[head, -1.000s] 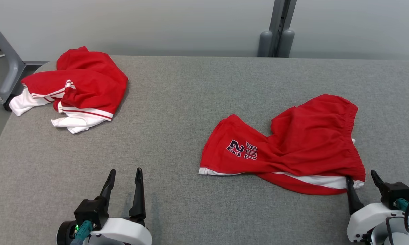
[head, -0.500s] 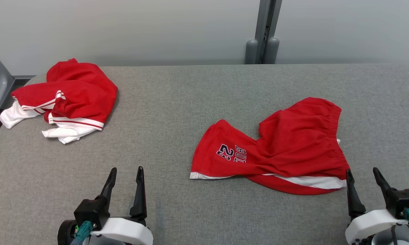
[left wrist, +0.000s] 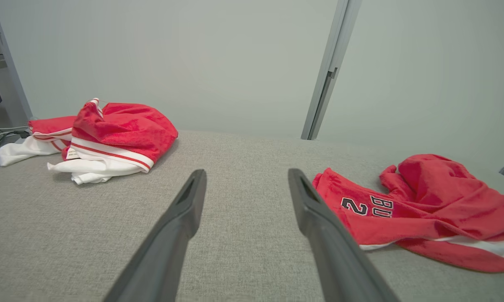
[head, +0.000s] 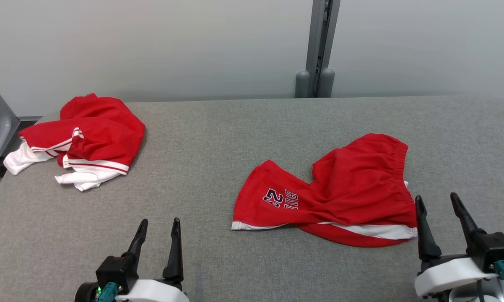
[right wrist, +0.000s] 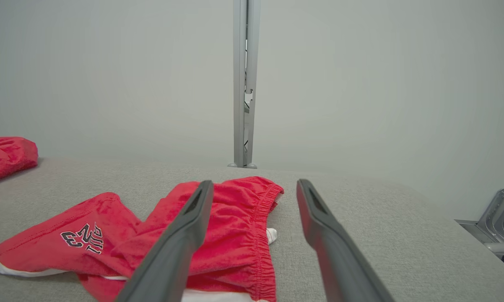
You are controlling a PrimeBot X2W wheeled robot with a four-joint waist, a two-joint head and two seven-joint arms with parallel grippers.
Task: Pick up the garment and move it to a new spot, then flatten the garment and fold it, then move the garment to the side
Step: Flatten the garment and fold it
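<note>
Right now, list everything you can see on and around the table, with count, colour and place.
shorts: one, red with white hem and dark lettering, crumpled on the table right of centre
heap of clothing: one heap, red and white, far left corner of the table; pieces cannot be counted
table: one, grey fabric top, under both
post: one, grey, upright behind the table's far edge
metal frame: one, grey, off the table's left end
left gripper: one, dark fingers, open, near edge on the left, holding nothing
right gripper: one, dark fingers, open, close beside the shorts' near right corner, holding nothing
</note>
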